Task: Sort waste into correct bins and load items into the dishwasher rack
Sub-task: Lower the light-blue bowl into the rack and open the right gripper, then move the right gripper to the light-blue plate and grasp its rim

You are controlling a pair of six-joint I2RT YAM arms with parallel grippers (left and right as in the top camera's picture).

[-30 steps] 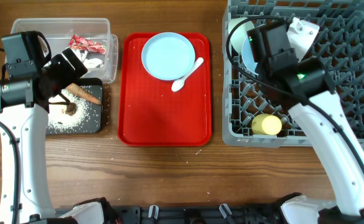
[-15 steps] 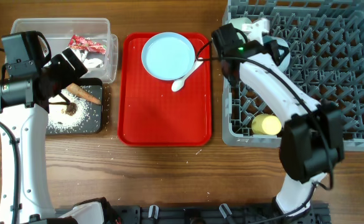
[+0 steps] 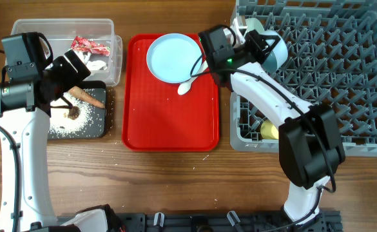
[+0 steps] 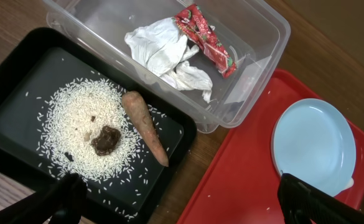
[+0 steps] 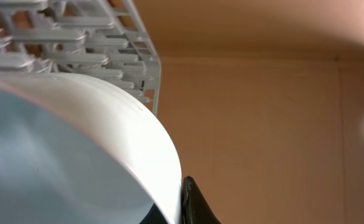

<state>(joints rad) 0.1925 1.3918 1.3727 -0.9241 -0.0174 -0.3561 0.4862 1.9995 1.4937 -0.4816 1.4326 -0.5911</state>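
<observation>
At the rack's far-left corner my right gripper holds a bowl by its rim, while my left gripper hangs spread over the black tray; loading the bowl looks like the step in hand, and next I'd seat it firmly there, then go for the plate.

No words, numbers or signs can be read in any of the views. The red crinkled wrapper has some small pale marks printed on it, but they are too small and too crumpled to read.
</observation>
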